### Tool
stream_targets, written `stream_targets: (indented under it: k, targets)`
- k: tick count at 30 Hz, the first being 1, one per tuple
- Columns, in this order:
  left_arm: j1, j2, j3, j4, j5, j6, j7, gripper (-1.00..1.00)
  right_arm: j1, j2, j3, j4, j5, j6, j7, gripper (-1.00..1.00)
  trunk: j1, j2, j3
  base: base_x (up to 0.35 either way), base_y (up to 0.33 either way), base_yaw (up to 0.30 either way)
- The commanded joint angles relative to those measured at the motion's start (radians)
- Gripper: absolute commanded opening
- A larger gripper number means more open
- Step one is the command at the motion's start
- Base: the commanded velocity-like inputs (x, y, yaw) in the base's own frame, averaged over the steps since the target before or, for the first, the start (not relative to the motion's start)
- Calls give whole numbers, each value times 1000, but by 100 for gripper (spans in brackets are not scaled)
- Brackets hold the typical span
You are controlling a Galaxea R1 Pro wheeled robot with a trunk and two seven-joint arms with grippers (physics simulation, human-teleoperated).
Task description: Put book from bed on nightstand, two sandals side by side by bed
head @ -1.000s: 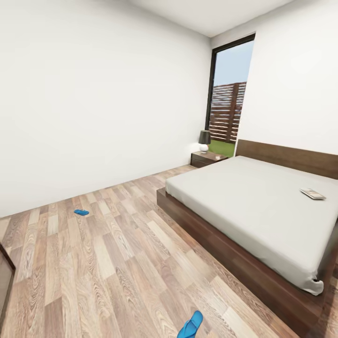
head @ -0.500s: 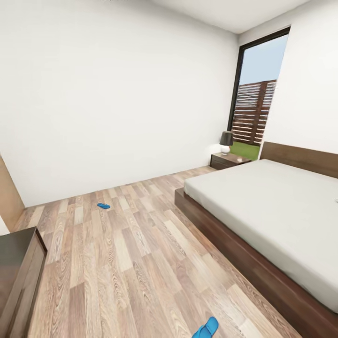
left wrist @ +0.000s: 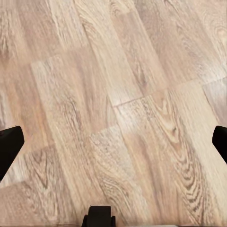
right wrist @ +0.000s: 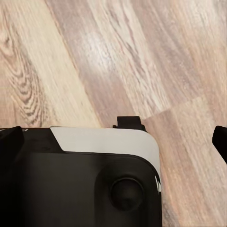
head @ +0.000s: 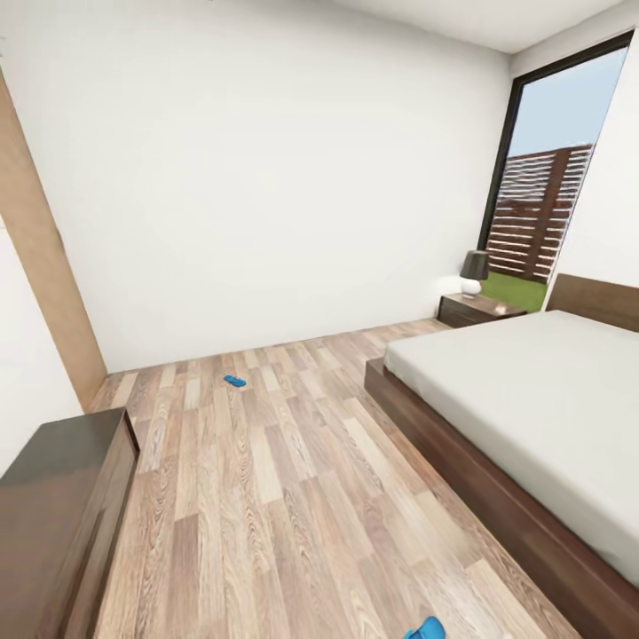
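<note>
Bedroom: white walls, wood-plank floor, tall window at far right.
Bed: along the right side; the book is out of frame.
Sideboard: long, dark, at near left; not a target.
Nightstand: beside the headboard, carrying a lamp.
Far sandal: on open floor near the back wall, well apart from the bed.
Near sandal: at the bottom edge, cut off.
Left hand: fingers spread wide, empty, over bare floor.
Right hand: fingers apart, holding nothing.
Advice: approach one sandal squarely, avoiding the sideboard.
</note>
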Motion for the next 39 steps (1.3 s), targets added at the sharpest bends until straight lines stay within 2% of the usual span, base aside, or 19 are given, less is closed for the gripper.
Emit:
stream_targets:
  k: [1, 29, 39]
  targets:
    - [-1, 0, 0, 1, 3, -3, 0, 100, 0, 0, -1, -1, -3, -2, 1, 100, 0, 0, -1, 0, 0, 294]
    - [-1, 1, 0, 1, 3, -3, 0, 100, 0, 1, -1, -1, -2, -2, 1, 100, 0, 0, -1, 11, 0, 290]
    - [-1, 1, 0, 1, 3, -3, 0, 100, 0, 1, -1, -1, -2, -2, 1, 100, 0, 0, -1, 128, 0, 51]
